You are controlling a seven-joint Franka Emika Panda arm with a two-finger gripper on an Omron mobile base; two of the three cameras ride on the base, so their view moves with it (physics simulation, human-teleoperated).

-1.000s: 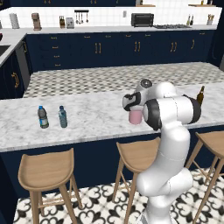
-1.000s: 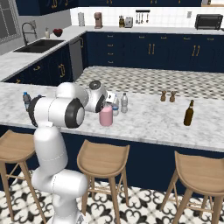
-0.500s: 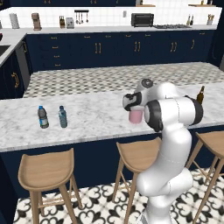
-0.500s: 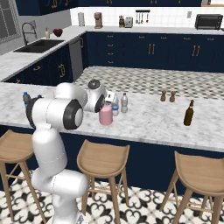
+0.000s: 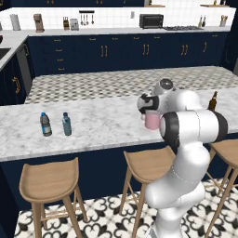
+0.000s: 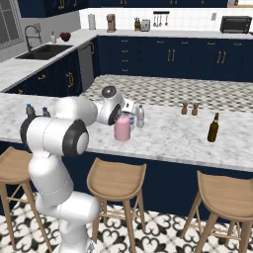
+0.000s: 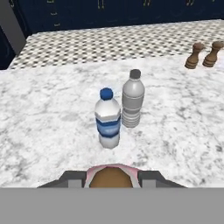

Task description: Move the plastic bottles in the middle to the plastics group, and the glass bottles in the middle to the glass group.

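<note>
The pink glass bottle (image 5: 151,121) (image 6: 122,129) is held just above the marble island counter (image 6: 168,138), in front of the two clear plastic bottles. My gripper (image 5: 148,104) (image 6: 123,113) (image 7: 111,177) comes down on it from above and is shut on its top (image 7: 111,174). Just beyond stand the blue-labelled water bottle (image 7: 108,119) and the plain greyish one (image 7: 132,99) (image 6: 140,116). The two blue-capped bottles of the plastics group (image 5: 45,124) (image 5: 67,124) are far off at the counter's left. The slim brown bottle of the glass group (image 5: 213,101) (image 6: 213,127) is at the right.
Two small brown shakers (image 6: 185,108) (image 7: 194,56) stand behind and right of the water bottles. Wooden stools (image 5: 49,179) (image 6: 116,179) line the island's near side. A patterned tile floor runs along the far side.
The jaws have shut on the pink bottle's top. The arm has moved slightly, carrying the pink bottle with it; the other bottles stand where they were.
</note>
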